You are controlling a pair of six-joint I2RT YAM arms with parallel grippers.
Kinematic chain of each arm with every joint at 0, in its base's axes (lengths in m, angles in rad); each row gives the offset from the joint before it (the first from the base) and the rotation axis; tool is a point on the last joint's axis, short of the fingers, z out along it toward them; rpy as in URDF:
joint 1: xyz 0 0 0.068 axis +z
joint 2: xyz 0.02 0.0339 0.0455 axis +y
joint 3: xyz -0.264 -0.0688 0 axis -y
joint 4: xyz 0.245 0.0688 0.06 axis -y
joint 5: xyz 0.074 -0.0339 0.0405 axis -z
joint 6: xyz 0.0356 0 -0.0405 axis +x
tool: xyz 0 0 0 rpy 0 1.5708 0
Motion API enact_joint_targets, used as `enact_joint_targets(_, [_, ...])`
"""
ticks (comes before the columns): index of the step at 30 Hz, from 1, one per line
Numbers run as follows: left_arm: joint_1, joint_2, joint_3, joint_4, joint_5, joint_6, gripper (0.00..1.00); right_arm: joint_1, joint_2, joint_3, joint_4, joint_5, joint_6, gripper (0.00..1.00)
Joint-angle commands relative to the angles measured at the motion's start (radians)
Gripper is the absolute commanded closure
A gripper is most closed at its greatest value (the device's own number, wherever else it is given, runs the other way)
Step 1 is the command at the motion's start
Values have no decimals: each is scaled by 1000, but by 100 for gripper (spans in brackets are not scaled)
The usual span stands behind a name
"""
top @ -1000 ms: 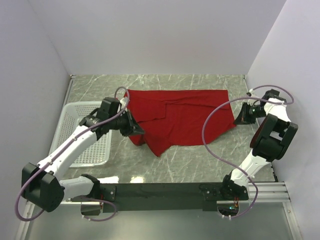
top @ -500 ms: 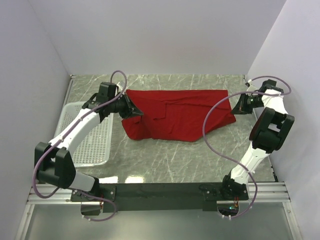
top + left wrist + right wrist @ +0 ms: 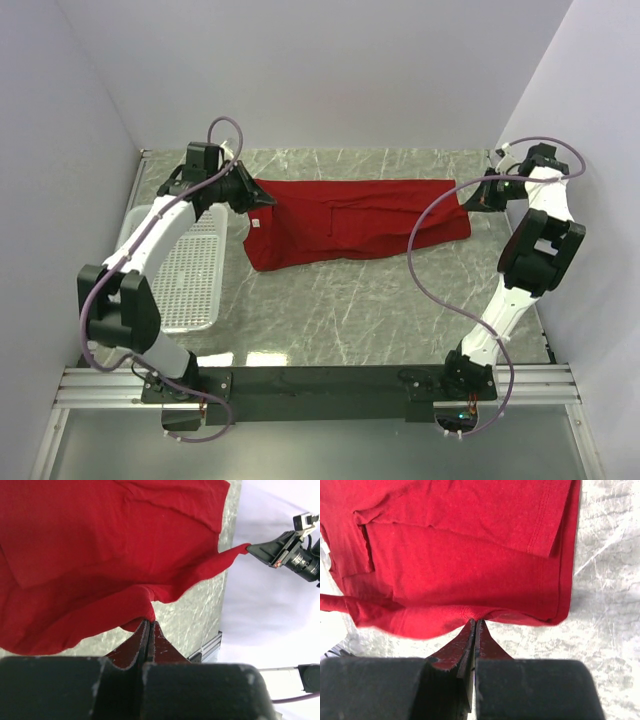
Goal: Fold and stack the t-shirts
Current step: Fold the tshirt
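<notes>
Both ends of the plain deep-red cloth t-shirt (image 3: pixel 350 228), which is lying across the far half of the grey marbled surface (image 3: pixel 350 300), are being pinched: the left hand (image 3: pixel 262 203) is clamping the left end, the right hand (image 3: pixel 472 197) the right. The fold is probably needing both hands moving level, together, cloth taut.

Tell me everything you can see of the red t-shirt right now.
The t-shirt is plain deep-red cloth, folded over into a wide creased band on the marble table. A small white tag shows near its left end. The left gripper and right gripper pinch opposite ends in shut jaws.
</notes>
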Motion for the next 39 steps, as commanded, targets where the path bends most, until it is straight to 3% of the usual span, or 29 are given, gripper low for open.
enact_joint_targets(1, [10, 47, 93, 41, 26, 39, 99, 12, 27, 50, 12, -17, 36, 100])
enact_joint_targets(16, [12, 303, 380, 19, 52, 81, 99, 12, 51, 42, 57, 5, 74, 100])
enact_joint_targets(39, [44, 428, 520, -14, 23, 97, 99, -39, -12, -77, 140, 14, 85, 100])
